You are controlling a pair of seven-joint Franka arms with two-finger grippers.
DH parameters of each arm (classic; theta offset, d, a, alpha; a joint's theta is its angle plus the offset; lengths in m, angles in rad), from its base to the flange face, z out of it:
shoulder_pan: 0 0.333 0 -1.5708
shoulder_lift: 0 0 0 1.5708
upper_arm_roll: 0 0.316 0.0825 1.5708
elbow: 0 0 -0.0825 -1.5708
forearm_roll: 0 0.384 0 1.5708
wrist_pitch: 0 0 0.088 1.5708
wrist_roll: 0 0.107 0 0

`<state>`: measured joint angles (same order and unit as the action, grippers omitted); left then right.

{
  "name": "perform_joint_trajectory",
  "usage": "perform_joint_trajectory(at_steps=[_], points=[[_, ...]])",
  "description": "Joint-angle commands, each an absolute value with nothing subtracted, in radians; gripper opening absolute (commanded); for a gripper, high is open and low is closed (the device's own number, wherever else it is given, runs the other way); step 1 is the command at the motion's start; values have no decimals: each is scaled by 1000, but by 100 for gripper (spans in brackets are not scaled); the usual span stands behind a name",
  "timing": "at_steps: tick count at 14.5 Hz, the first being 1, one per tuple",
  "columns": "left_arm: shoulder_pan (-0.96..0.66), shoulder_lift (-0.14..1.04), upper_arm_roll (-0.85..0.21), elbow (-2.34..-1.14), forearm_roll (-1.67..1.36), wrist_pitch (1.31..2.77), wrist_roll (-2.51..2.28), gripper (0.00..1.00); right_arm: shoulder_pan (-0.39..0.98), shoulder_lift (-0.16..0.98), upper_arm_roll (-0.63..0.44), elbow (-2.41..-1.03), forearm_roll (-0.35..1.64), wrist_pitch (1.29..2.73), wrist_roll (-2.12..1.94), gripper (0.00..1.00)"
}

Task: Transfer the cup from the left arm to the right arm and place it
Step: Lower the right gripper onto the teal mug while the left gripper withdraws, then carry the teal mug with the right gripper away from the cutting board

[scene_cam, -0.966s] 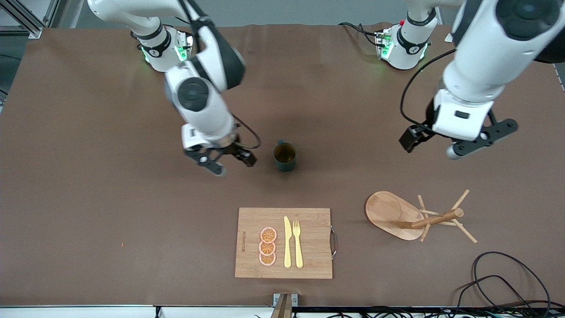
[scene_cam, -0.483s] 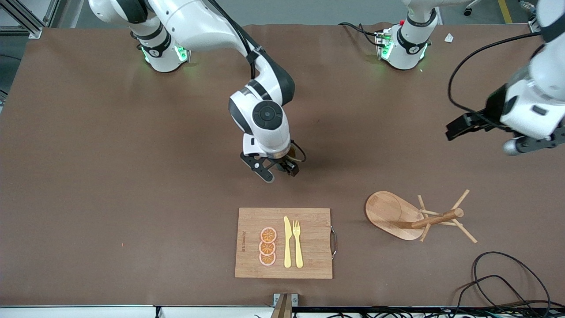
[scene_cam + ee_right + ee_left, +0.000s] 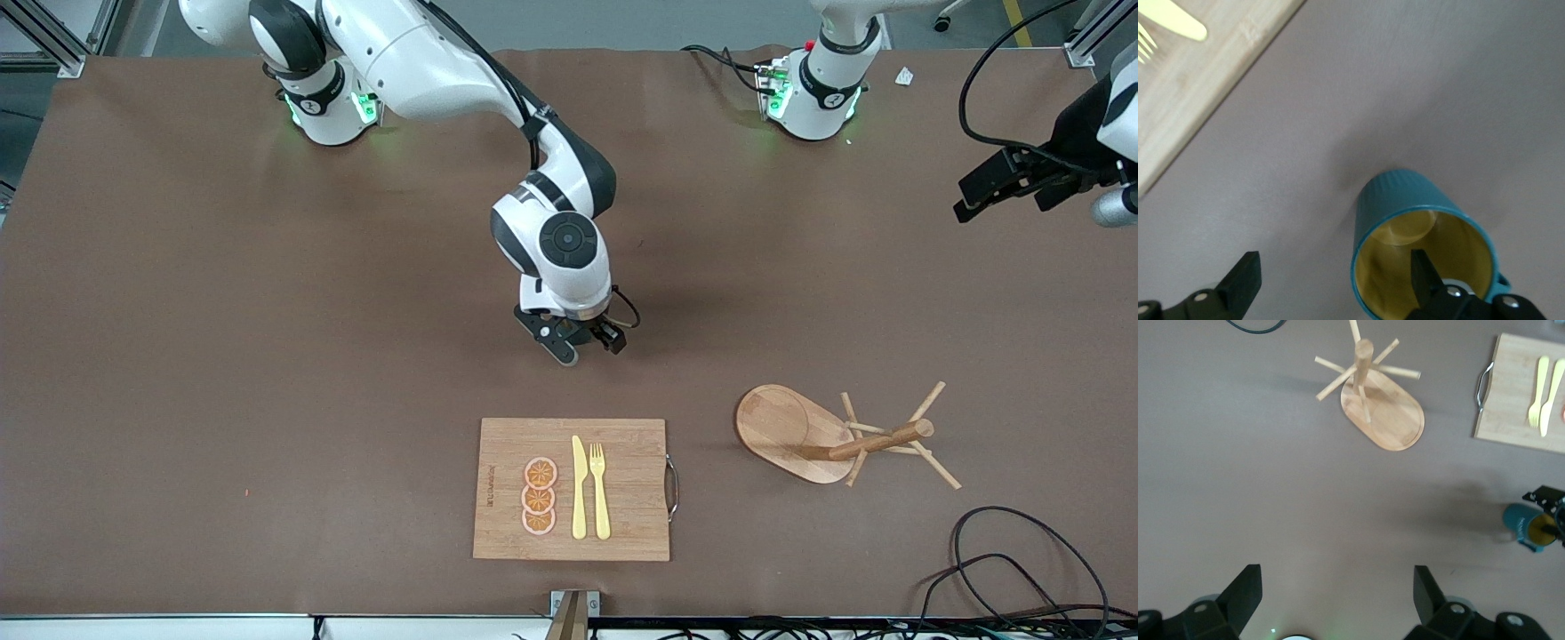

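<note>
Brown matting covers your table (image 3: pixel 222 356) from edge to edge. Items as they stand:

1. Cup (image 3: pixel 1421 250): dark teal, ribbed sides, mustard-yellow inside. It stands upright on the mat near the middle of the table, farther from the front camera than the cutting board. In the front view the right arm's wrist hides it; you see it in both wrist views (image 3: pixel 1531 527).

2. Right gripper (image 3: pixel 582 342): low over the cup, fingers spread wide. One finger (image 3: pixel 1428 280) reaches down inside the cup's mouth, the other (image 3: pixel 1245 280) hangs outside, well clear of the wall. The cup is not clamped.

3. Left gripper (image 3: pixel 1338 600): raised at the left arm's end of the table, nearly out of the front view (image 3: pixel 1022 182). Fingers spread wide, nothing between them. This arm waits.

4. Cutting board (image 3: pixel 622 489): pale bamboo with a metal handle on the edge toward the left arm's end, lying near the front camera's edge of the table. On it you have a yellow knife (image 3: pixel 579 487) and a yellow fork (image 3: pixel 599 489) side by side, and just beside the knife a row of three orange slices (image 3: pixel 539 496).

5. Wooden peg stand (image 3: pixel 836 434): oval base, one post with thin pegs sticking out, set toward the left arm's end from the board.

6. Black cables (image 3: pixel 1005 560): looped at the table's corner nearest the front camera, on the left arm's end.
</note>
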<state>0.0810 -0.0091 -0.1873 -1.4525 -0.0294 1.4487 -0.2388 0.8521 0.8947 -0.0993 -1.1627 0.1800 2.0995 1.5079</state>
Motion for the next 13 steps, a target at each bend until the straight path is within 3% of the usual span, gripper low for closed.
perform_joint_trajectory(at_steps=[1,2,3,5,7,13], points=[[52,-81,-146,-1540,-37,1457,-180,100,871,931,-103,-1144,198,2115,1510,83],[43,-87,-144,-1543,-35,1456,-178,100,873,933,-103,-1144,196,2112,1493,62],[31,-87,-137,-1543,-34,1454,-178,100,871,927,-103,-1144,198,2099,1427,33],[14,-87,-121,-1548,-20,1428,-173,100,864,914,-103,-1149,199,2013,1343,6],[17,-86,-121,-1548,-18,1428,-172,100,858,899,-103,-1149,196,1977,1292,1],[15,-86,-136,-1546,21,1427,-172,100,807,838,-185,-1149,189,1835,984,1]])
